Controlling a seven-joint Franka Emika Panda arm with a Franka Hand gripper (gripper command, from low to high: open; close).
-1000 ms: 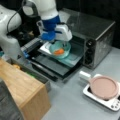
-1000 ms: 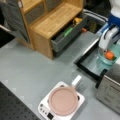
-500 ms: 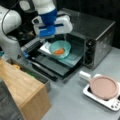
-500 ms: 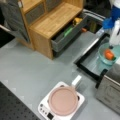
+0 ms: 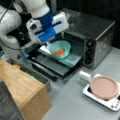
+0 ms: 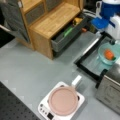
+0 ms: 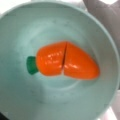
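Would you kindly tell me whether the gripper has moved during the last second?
Yes: the gripper has risen, away from the teal bowl on the oven door.

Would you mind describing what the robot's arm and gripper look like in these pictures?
The arm is made of rounded, glossy white segments with dark joints. Its wrist carries a bright blue collar, above a boxy white gripper body crossed by a blue stripe and a blue block. In a front view the same blue and white parts show. A dark cable runs along the arm, but no markings can be made out.

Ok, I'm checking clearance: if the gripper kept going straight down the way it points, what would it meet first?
Most likely the toy carrot lying in the teal bowl, which fills the wrist view; the gripper hangs just above it.
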